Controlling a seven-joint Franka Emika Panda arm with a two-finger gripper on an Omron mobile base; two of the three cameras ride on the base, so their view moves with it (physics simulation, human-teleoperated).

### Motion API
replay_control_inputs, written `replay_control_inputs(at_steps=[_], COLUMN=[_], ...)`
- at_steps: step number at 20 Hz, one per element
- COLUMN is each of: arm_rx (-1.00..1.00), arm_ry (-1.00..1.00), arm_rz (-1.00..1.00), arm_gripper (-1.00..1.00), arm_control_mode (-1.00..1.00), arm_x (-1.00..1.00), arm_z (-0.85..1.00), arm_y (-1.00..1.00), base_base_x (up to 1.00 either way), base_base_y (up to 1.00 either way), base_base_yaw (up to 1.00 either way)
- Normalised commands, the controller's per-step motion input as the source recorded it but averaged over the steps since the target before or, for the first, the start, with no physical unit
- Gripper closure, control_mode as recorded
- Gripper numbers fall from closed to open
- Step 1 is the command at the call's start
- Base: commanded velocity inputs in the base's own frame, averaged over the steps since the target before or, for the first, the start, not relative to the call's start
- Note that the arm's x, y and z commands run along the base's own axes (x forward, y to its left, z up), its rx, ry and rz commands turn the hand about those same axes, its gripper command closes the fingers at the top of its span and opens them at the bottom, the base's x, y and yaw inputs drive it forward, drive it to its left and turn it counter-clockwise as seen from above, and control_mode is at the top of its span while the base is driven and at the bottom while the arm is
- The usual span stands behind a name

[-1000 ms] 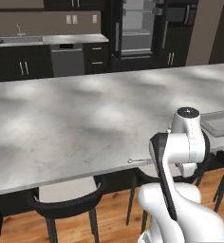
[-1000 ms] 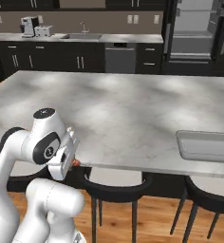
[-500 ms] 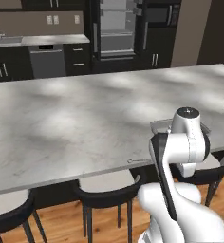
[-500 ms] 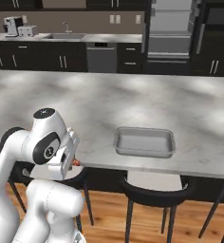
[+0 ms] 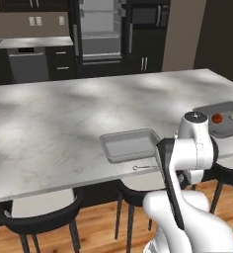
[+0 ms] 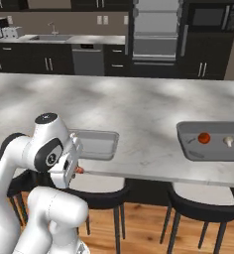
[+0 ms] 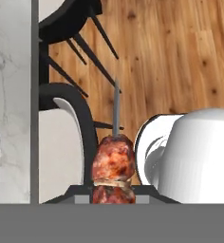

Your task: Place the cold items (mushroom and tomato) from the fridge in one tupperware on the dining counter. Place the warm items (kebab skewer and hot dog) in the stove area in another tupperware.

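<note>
While you carried kebab skewer [image 7: 113, 166], jaws stayed clamped on it, stick pointing ahead past tips. Empty tupperware [image 5: 131, 145] lay on counter; next you needed lift over rim.

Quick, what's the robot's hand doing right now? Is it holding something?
Gripper: shut on the browned meat kebab skewer, its thin metal tip pointing away from the hand.
</note>
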Motion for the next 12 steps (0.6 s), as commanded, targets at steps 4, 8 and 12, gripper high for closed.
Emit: replay_control_inputs(at_steps=[4,8,12], arm_rx=[0.0,0.0,0.07], arm_ry=[0.0,0.0,-0.11], arm_rz=[0.0,0.0,-0.01], arm_gripper=[1.0,1.0,1.0], arm_control_mode=[1.0,1.0,-1.0], arm_x=[0.0,0.0,0.03], arm_z=[0.0,0.0,0.02], arm_y=[0.0,0.0,0.18], base_base_x=[0.2,0.03,0.0], base_base_y=[-0.92,-0.27,0.0], base_base_yaw=[0.0,0.0,0.0])
